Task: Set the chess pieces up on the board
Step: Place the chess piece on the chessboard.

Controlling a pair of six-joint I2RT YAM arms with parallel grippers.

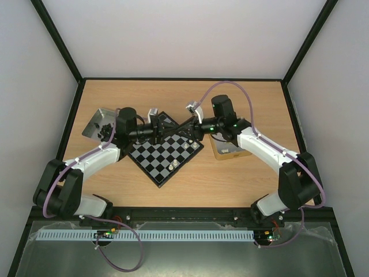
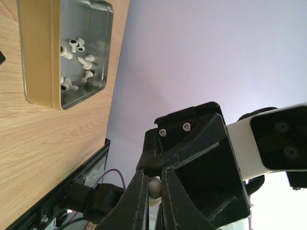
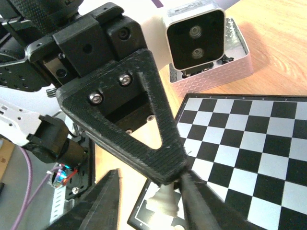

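Top view: diffuse light is falling evenly, with arms casting soft shadows on the table (image 1: 230,179). Left wrist: bottom-right is blowing out, and the chess piece (image 2: 153,188) is blurring between the left fingers (image 2: 136,206). Right wrist: right fingers (image 3: 110,206) are going soft, and the board (image 3: 249,143) is glinting mildly.

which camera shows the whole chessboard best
Top external: the board shows nearly whole, with only a band across its upper part under the arms. The right wrist view catches just a part of its checks; the left wrist view shows just a corner tip of it.
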